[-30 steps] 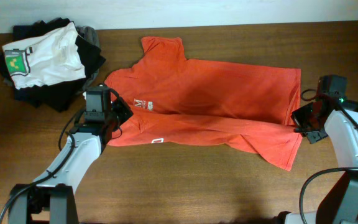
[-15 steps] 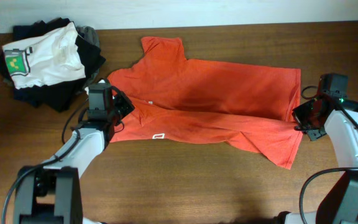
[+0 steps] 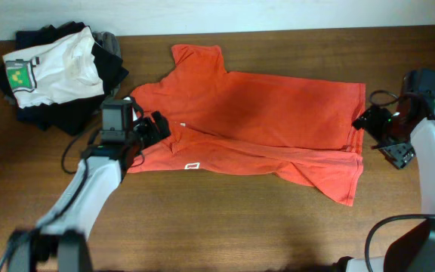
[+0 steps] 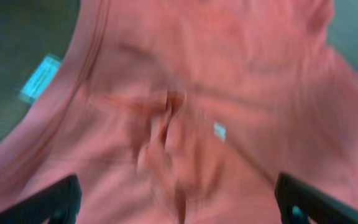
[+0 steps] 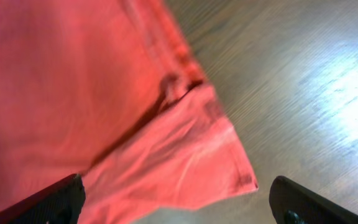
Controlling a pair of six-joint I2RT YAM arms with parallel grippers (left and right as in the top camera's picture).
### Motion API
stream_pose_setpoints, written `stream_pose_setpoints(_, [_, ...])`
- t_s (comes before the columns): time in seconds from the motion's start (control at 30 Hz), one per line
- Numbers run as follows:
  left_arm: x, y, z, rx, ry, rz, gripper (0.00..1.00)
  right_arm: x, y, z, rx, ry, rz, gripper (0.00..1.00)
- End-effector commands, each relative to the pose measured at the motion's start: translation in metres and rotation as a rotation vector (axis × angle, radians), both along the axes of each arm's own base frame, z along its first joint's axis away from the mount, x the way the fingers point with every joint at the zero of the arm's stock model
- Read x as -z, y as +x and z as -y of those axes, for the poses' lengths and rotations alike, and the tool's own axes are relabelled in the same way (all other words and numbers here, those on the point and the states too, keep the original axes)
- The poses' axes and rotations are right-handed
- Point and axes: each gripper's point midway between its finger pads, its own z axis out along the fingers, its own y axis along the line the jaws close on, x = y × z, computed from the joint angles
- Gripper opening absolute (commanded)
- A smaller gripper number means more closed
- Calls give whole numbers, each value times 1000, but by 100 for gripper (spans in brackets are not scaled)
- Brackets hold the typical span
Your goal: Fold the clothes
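The red-orange T-shirt [image 3: 278, 113] lies spread across the middle of the bench [image 3: 240, 227], collar end towards the left of the frame and hem towards the right. Its near long side is turned over onto the body, leaving a long crease from left to right. A small white label [image 3: 191, 165] shows on the turned-over layer. One sleeve [image 3: 198, 57] sticks out at the top, not yet folded in. At the lower right the hem corner [image 3: 350, 195] juts past the rest, so the fold sits unevenly there.

The left jaws are at the collar end and the right jaws just off the hem edge at the right. Both stand wide and hold nothing. In the left wrist view the fingertips [image 4: 48, 199] sit in the bottom corners with only wrinkled cloth between them. In the right wrist view the fingertips [image 5: 48, 200] are equally far apart above the hem corner and bare wood.

I judge the first lengthwise fold to be laid down, and a fresh grasp comes next. That move probably calls for each arm to take the near, turned-over layer again and adjust it. The stray hem corner would want squaring.

The white T-shirt with a green-yellow print [image 3: 51, 68] on dark folded garments [image 3: 66, 117] sits at the upper left, well apart.
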Motion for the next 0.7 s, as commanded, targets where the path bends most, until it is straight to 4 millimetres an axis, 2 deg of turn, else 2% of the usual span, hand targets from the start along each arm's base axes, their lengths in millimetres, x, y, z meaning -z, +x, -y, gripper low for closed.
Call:
stream_pose_setpoints(0.0, [-11,-22,6,67,30,-50,90,8,-6,-40,-201,99,-24,99])
stream_pose_setpoints(0.03, [-4,-28,9,78,33,-88,81,15,-7,-50,-230,105,-35,91])
stream_pose_setpoints(0.07, [13,-35,15,98,39,-150,63,29,-8,-67,-283,107,-48,73])
stream_pose_setpoints(0.1, [24,-40,18,109,40,-191,48,38,-10,-77,-316,108,-56,63])
stream_pose_setpoints(0.13, [33,-44,20,116,38,-226,41,45,-12,-84,-339,104,-64,57])
stream_pose_setpoints(0.17, [43,-48,20,118,40,-263,30,53,-15,-88,-340,87,-78,44])
stream_pose_setpoints(0.23, [64,-58,20,121,42,-348,14,72,-29,-79,-242,8,-145,30])
stream_pose_setpoints(0.27, [70,-61,19,121,45,-372,7,77,-34,-77,-214,-7,-163,27])
stream_pose_setpoints(0.37, [85,-63,11,95,46,-413,1,99,-38,-76,-210,-10,-155,6])
stream_pose_setpoints(0.5, [93,-50,-15,14,28,-398,1,114,-34,-73,-208,-21,-136,4])
stream_pose_setpoints(0.67, [92,-35,-42,-62,7,-349,1,121,-33,-73,-203,-7,-146,4])
